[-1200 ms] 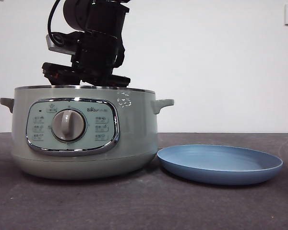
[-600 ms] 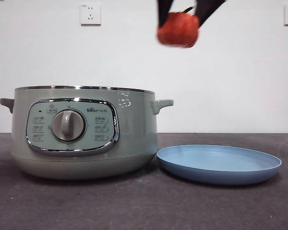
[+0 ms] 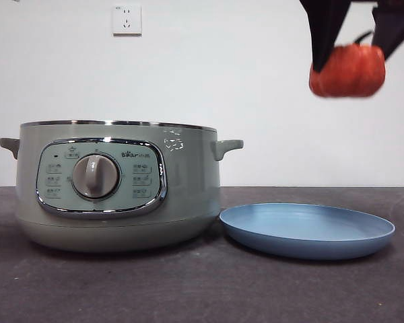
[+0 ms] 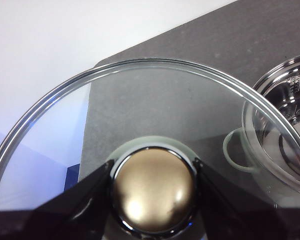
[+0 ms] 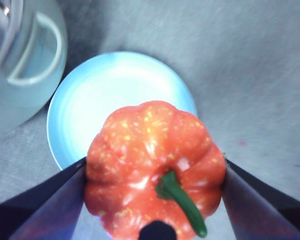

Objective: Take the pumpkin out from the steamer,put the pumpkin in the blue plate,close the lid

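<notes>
The table [image 3: 188, 289] carries the lidless steamer [image 3: 118, 185] and, just beside it, the blue plate [image 3: 308, 229]. The lid [image 4: 155, 100] is clamped by its knob in the left pincer [image 4: 152, 192], the steamer off to one side below. The pumpkin [image 3: 348, 69] hangs gripped between the right pincer's [image 5: 155, 180] jaws, the plate beneath it.

This looks like a robot test room staged as a kitchen: a bare white wall [image 3: 269, 101] with a white socket plate [image 3: 126, 19], a dark grey felt-like tabletop [image 3: 188, 289], and one sage-green electric cooking pot [image 3: 114, 185] on its left.
</notes>
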